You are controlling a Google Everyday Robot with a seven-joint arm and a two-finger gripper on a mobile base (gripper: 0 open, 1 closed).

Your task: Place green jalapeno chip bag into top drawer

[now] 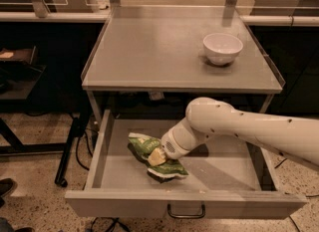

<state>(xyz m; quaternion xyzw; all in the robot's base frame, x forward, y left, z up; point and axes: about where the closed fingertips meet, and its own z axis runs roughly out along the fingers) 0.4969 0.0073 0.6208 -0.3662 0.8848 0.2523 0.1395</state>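
Note:
The top drawer [119,203] is pulled wide open below the grey table top, its dark handle [186,212] at the centre of the front panel. The green jalapeno chip bag [144,146] lies crumpled inside the drawer, left of centre. My white arm reaches in from the right, and the gripper [158,157] is down in the drawer right on the bag, its tips buried in the crinkled foil. Part of the bag is hidden behind the wrist.
A white bowl [222,48] stands on the table top [149,52] at the back right. The drawer's side walls [98,149] flank the arm. Dark cables and a stand leg [67,156] sit on the speckled floor at the left.

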